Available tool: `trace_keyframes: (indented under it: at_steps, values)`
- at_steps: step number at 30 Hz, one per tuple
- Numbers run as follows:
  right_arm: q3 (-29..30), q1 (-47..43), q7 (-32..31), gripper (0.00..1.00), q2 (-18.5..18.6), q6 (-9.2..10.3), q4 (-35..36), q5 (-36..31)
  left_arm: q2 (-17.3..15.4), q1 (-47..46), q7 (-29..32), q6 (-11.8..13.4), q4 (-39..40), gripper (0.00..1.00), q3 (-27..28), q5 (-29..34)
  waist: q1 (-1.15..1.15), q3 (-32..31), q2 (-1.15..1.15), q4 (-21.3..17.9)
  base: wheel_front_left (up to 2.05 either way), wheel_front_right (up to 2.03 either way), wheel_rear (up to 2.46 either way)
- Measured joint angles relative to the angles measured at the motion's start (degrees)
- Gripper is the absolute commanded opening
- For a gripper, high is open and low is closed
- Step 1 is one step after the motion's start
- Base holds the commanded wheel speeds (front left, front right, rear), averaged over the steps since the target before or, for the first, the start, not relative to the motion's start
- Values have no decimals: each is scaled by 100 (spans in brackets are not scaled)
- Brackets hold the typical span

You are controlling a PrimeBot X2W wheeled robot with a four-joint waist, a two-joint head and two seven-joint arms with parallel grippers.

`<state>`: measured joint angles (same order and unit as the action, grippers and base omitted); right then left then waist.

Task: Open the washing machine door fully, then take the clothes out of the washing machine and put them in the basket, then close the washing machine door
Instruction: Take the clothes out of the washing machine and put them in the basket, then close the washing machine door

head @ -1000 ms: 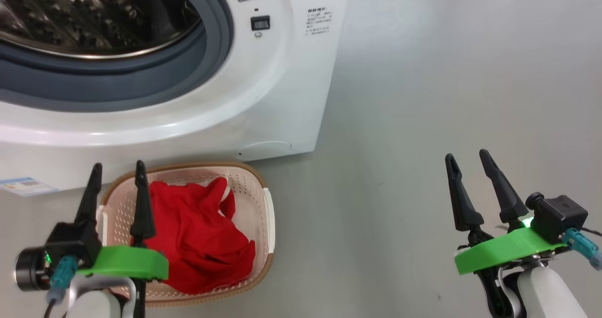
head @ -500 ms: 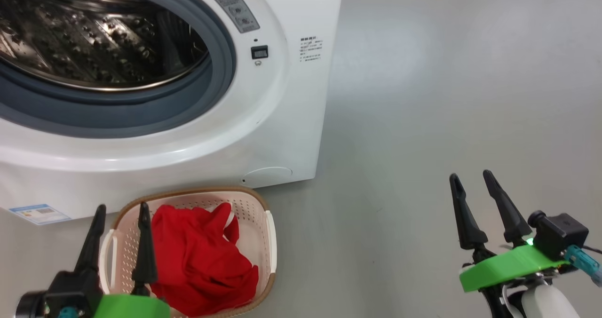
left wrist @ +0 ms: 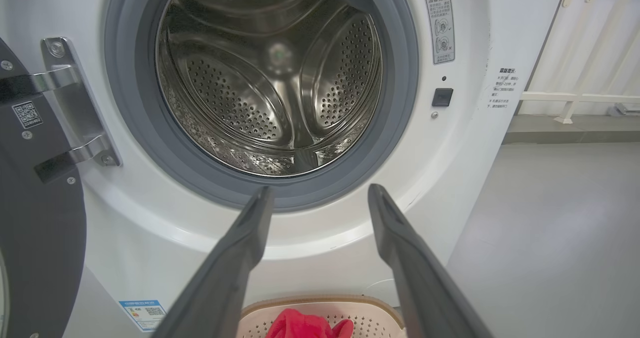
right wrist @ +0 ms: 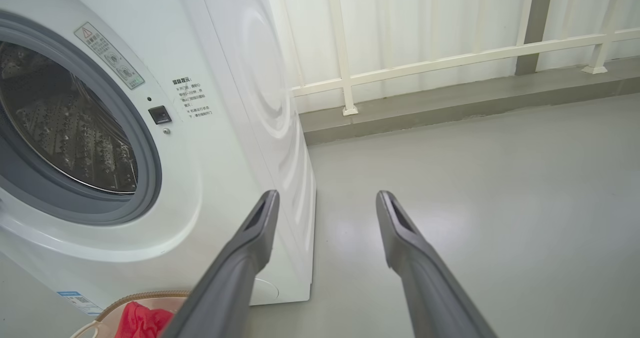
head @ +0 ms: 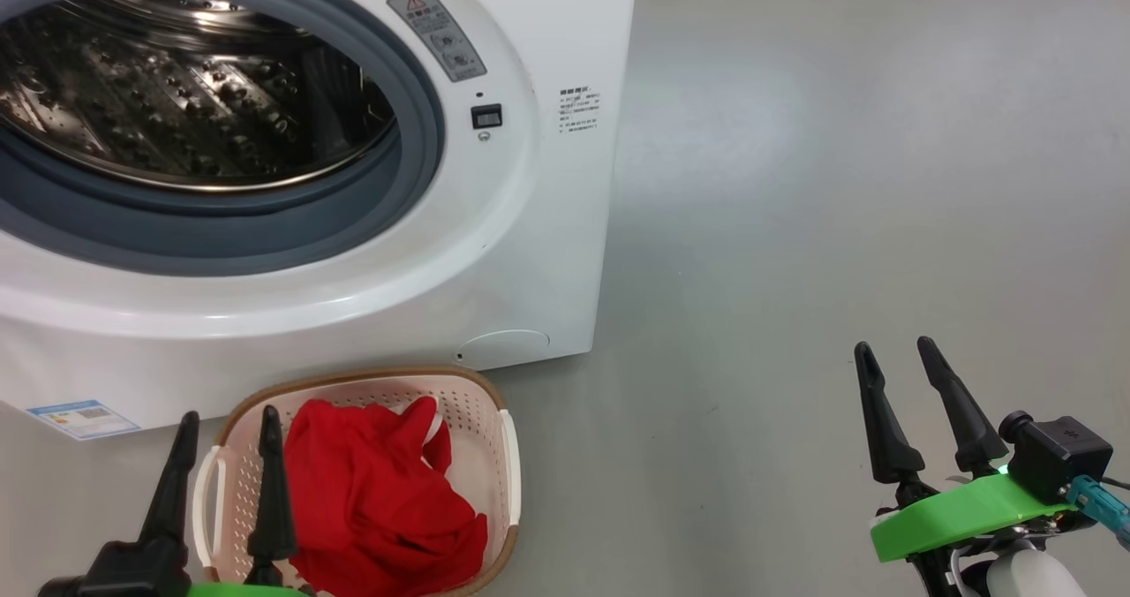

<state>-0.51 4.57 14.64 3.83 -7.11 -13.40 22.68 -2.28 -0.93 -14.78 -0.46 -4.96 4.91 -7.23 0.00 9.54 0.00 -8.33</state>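
Note:
The white washing machine (head: pixel 530 253) stands ahead with its steel drum (head: pixel 194 102) bare inside. In the left wrist view the washing machine door (left wrist: pixel 35 218) hangs swung open at the left on its metal hinge (left wrist: pixel 75 103). On the floor before the machine sits the basket (head: pixel 371 376) holding the red clothes (head: pixel 380 500). My left gripper (head: pixel 229 418) is open over the basket's left end, fingers pointing at the drum mouth (left wrist: pixel 321 190). My right gripper (head: pixel 894 347) is open over bare floor to the right, holding nothing (right wrist: pixel 326 195).
Grey floor (head: pixel 839 182) stretches to the right of the machine. In the right wrist view a white railing (right wrist: pixel 450 58) on a low kerb runs along the back behind the machine. A blue sticker (head: pixel 84 419) marks the machine's lower left front.
The head camera has tilted up, so the whole picture slid down. Against the basket, my left gripper has drawn back slightly toward me. Both grippers stay open.

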Motion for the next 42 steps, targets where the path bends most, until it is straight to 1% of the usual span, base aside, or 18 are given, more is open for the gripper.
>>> trace_keyframes:
  at_steps: [14, 30, 42]
  values:
    - [12, -109, 0, 100, 3, 0, 27, 0, 0, 0, 0, -1, 22, 100, -76, -42, 0, 7, 0, 31, -5, 5, 0]
    - [7, -112, 0, 100, 8, 0, 33, 0, -2, 3, 0, -5, 107, 100, -86, -53, 0, -13, 0, 25, -97, 97, 0]
    - [10, -114, 0, 100, 4, 0, 32, 0, -2, 14, 0, -8, 108, 100, -86, -53, 0, -12, 0, 1, -15, 15, 0]
